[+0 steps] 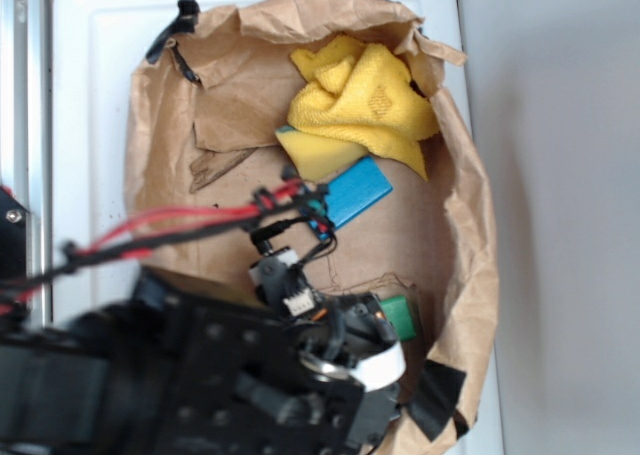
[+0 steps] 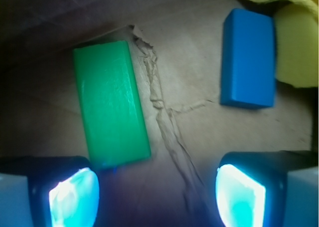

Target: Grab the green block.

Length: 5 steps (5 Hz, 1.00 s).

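Green block [image 2: 111, 105] flat on brown paper [image 2: 189, 132], left of blue block [image 2: 248, 58]. Claw [image 2: 157, 197] wide open, empty. Shift left to straddle green block, then close.

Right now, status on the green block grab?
Gripper open, empty. Green block flat on brown paper, ahead-left of the gap. Blue block apart, nothing blocking.
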Motion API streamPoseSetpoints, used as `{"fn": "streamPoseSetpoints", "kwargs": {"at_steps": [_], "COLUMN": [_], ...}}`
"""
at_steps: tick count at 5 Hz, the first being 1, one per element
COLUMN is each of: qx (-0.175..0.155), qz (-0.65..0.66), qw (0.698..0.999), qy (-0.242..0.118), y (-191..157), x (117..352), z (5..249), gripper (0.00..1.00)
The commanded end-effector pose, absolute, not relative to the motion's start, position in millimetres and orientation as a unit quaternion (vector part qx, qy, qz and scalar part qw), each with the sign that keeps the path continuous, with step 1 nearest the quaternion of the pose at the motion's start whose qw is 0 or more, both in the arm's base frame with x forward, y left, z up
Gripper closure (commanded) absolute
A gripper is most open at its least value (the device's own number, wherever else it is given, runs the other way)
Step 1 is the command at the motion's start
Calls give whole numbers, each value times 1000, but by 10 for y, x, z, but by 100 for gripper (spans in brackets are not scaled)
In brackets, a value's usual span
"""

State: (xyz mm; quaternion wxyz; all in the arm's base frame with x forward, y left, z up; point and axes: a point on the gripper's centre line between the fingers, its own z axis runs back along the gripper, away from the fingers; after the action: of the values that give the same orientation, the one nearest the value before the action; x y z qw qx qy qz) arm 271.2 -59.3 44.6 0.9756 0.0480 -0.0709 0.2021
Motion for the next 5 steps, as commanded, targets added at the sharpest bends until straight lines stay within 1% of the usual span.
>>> {"fn": "streamPoseSetpoints", "kwargs": {"at_steps": [1, 2, 3, 4, 5], "qx": [54, 45, 32, 5, -14], "qz": [221, 234, 233, 243, 264], "qw": [966, 965, 966, 966, 963], "qy": [-123, -114, -107, -84, -57], "y": [-456, -433, -447, -436, -240], "x": [3018, 3039, 3081, 3095, 3124], "z": [18, 66, 168, 520, 892], "gripper": [0, 100, 100, 100, 100]}}
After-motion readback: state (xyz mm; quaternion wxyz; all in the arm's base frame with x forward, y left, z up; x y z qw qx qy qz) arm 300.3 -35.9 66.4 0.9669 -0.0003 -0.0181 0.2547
